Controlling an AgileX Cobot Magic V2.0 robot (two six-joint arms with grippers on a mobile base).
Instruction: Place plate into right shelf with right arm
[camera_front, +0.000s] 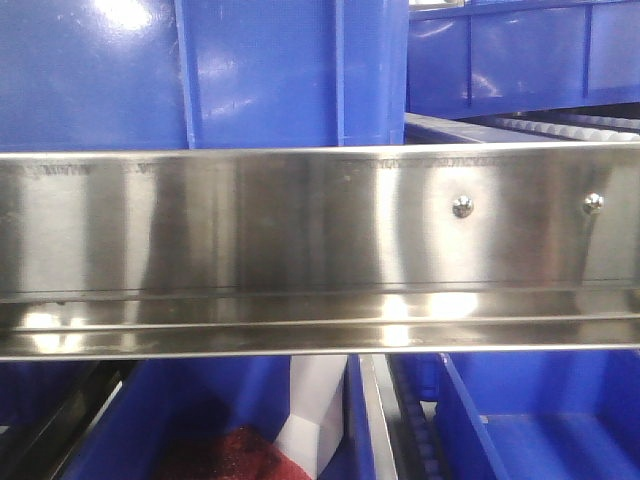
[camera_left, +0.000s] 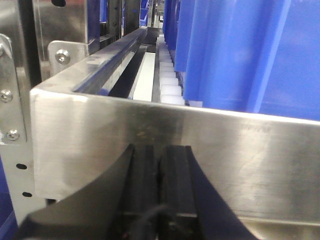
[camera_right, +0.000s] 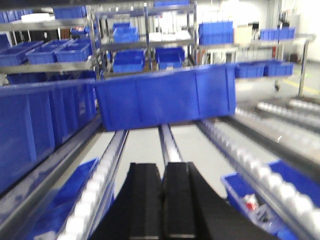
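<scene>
The plate is out of view in every frame. The right shelf's broad steel front rail (camera_front: 300, 230) fills the front view, with blue bins above and below it. My right gripper (camera_right: 161, 167) is shut with nothing between its black fingers. It hangs over the shelf's roller tracks (camera_right: 169, 142), facing a large blue bin (camera_right: 165, 97) that sits across them. My left gripper (camera_left: 160, 150) is also shut and empty, close against the steel front rail (camera_left: 225, 155) of a rack level.
Blue bins (camera_left: 240, 55) stand on white rollers (camera_left: 167, 82) behind the left rail. Lower bins (camera_right: 270, 192) lie beside the right tracks, one holding small items. A white and red object (camera_front: 300, 420) shows in the bin under the rail. More bin-laden racks (camera_right: 130, 35) stand behind.
</scene>
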